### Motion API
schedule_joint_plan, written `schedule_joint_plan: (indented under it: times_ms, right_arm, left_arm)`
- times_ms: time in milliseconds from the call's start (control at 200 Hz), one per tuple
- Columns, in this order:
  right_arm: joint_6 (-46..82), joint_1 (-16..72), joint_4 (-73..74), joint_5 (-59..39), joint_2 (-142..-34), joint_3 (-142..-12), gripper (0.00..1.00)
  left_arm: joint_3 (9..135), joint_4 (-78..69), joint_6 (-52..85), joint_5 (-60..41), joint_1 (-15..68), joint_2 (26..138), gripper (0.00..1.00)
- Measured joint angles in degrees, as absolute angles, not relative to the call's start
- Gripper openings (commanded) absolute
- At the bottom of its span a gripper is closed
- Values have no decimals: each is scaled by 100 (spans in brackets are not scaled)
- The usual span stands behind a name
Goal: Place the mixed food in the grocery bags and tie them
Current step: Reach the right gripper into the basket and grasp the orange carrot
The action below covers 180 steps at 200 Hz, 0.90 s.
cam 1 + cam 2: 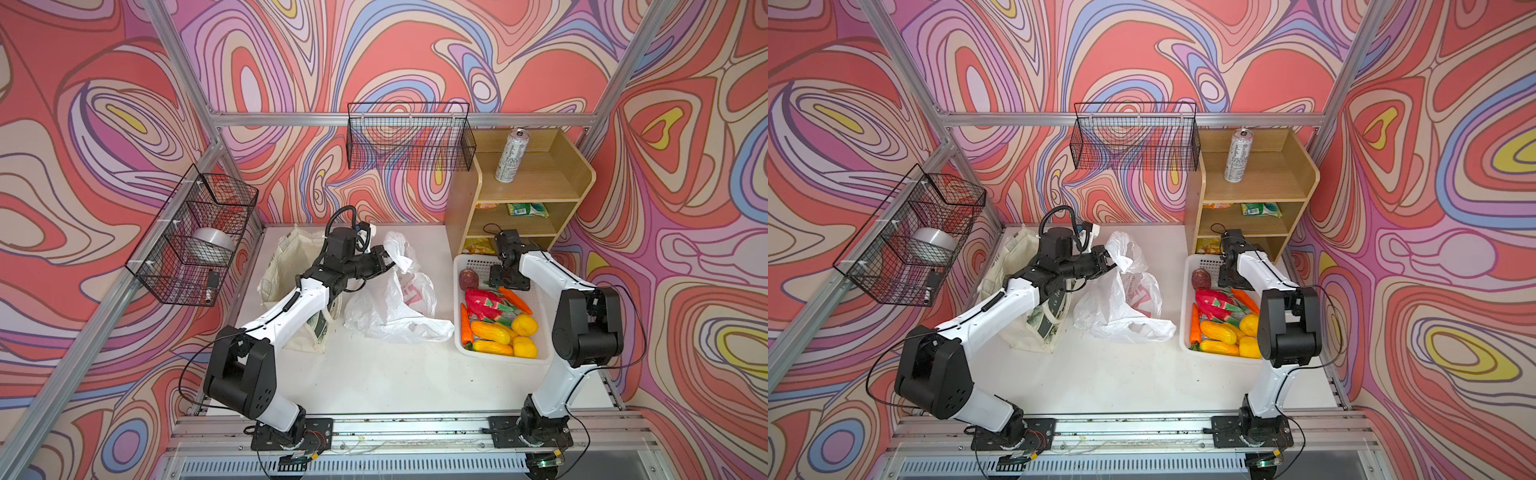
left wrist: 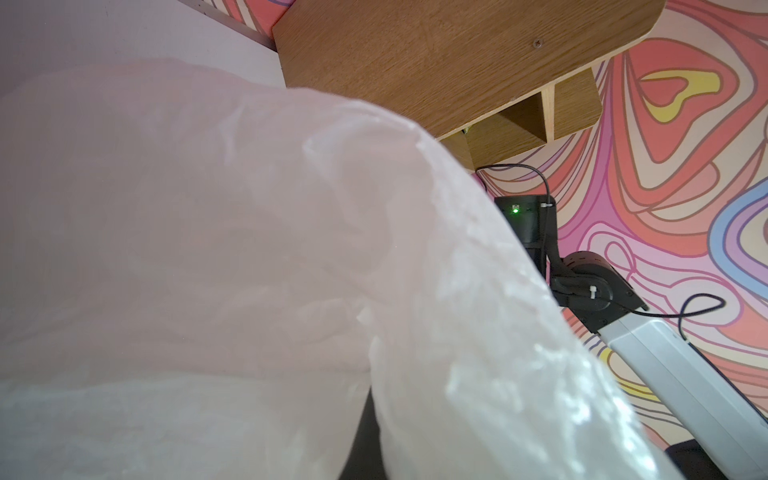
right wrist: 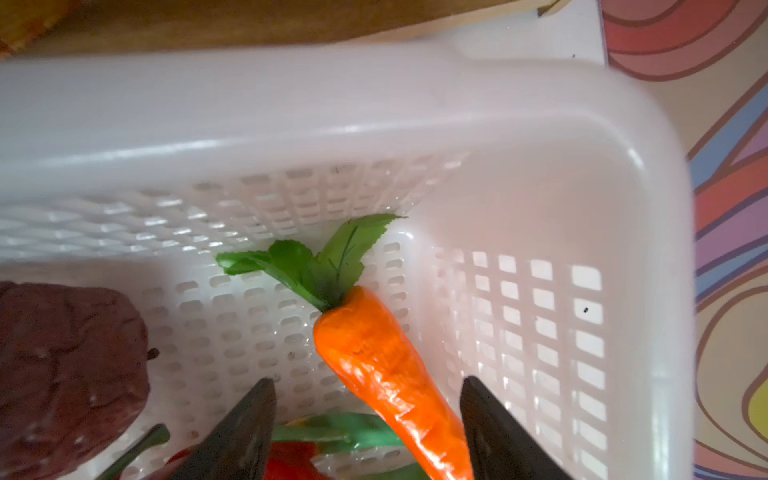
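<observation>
**Top views.** The left gripper [image 1: 385,262] was pressed together on a raised fold of the white plastic bag [image 1: 390,311]. The bag lay crumpled on the table [image 1: 374,382], between the canvas tote [image 1: 282,270] and the white basket [image 1: 459,332]. The right arm [image 1: 544,278] reached down into the basket's far end, and its gripper was hidden beneath the wrist. The food lay in the basket, well apart from both bags: a carrot [image 1: 515,300], a dragon fruit [image 1: 482,303], yellow vegetables [image 1: 524,324] and a second carrot [image 1: 465,328]. A silver can [image 1: 511,156] stood on the wooden shelf [image 1: 536,189].

**Left wrist view.** Translucent bag film filled most of the frame. Only the dark tip of a finger showed at the bottom, so the pinch is read from the top views.

**Right wrist view.** The right gripper [image 3: 370,415] was spread, with one finger on either side of the carrot. The carrot's leafy top [image 3: 316,262] pointed into the basket's corner. Its long axis ran back between the fingers [image 3: 249,419], closer to one than the other, and contact cannot be confirmed. A dark maroon fruit [image 3: 70,374] lay beside it.

The closing line crossed the carrot's axis, which favours a grasp across its narrow width. The right arm was clearly the nearer one.
</observation>
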State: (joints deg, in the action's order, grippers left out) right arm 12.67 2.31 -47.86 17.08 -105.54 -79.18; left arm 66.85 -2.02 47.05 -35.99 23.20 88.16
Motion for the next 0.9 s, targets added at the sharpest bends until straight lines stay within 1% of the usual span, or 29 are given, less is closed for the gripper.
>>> schedule_joint_plan:
  times_ms: [185,320,401,461,506,551,761,901]
  right_arm:
    - [1157,228,-4831,1577,-10910,-7983,80]
    - [1164,228,-4657,1551,-11083,-7988,78]
    - [1181,220,-4565,1559,-11089,-7966,71]
    - [1240,220,-4480,1564,-11085,-7922,62]
    - [1251,217,-4410,1564,-11065,-7874,53]
    - [1278,209,-4364,1559,-11026,-7828,49]
    - [1378,167,-4466,1542,-10589,-7625,37]
    - [1468,167,-4427,1592,-9990,-7614,34]
  left_arm:
    - [6685,-290,4727,-3610,2320,8823,0]
    - [6685,-305,4729,-3621,2320,8829,0]
    - [6685,-314,4740,-3623,2320,8829,0]
    - [6685,-316,4744,-3623,2320,8831,0]
    - [6685,-320,4744,-3621,2320,8833,0]
    - [6685,-320,4744,-3621,2320,8833,0]
    - [6685,-331,4775,-3623,2320,8858,0]
    - [6685,-329,4788,-3621,2320,8877,0]
